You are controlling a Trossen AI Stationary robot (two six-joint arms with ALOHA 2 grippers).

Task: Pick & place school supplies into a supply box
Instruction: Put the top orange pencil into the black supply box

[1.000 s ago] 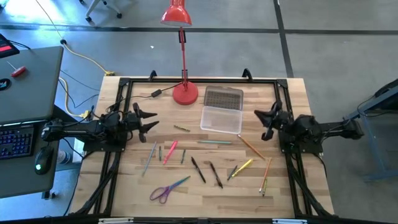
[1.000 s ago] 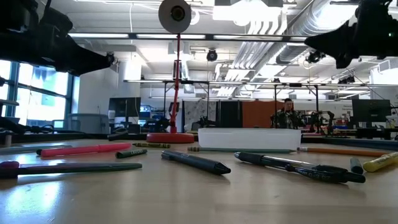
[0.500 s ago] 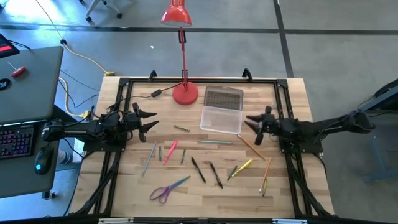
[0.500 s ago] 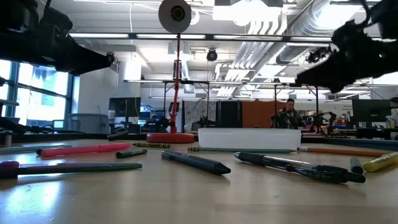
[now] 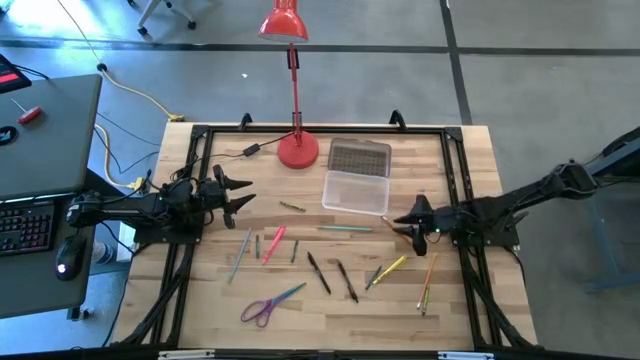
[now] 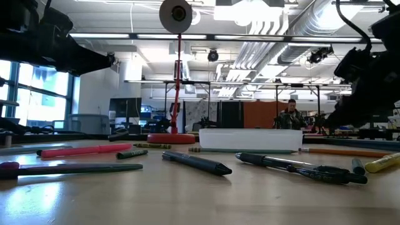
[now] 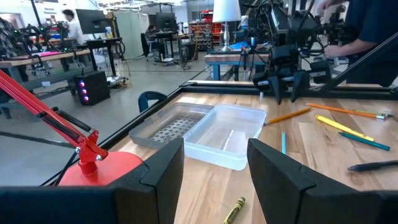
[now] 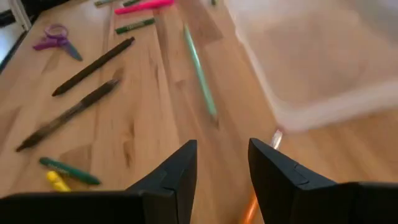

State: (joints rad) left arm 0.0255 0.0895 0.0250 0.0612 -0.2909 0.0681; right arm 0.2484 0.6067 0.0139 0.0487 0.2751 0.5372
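Observation:
The supply box (image 5: 356,191) is a clear case lying open at the table's middle back, its grey bumpy lid (image 5: 359,156) flat behind it. Pens, pencils and markers lie scattered in front of it: a green pencil (image 5: 345,229), a pink marker (image 5: 274,243), two black pens (image 5: 319,272), a yellow marker (image 5: 388,268) and purple scissors (image 5: 262,308). My right gripper (image 5: 402,224) stands open, low over the eraser end of an orange pencil (image 5: 406,238) off the box's near right corner; its fingers (image 8: 177,171) touch nothing. My left gripper (image 5: 240,195) waits open at the left.
A red desk lamp stands with its round base (image 5: 298,151) left of the lid, its cable running left. Black frame rails (image 5: 196,160) border the table. More pencils (image 5: 427,283) lie near the right rail. A person (image 6: 289,116) sits in the room beyond.
My right gripper has left its place beside the box's right end. It has moved toward the table's left and near edges and come down toward the orange pencil, its arm stretching out. Nothing on the table has moved.

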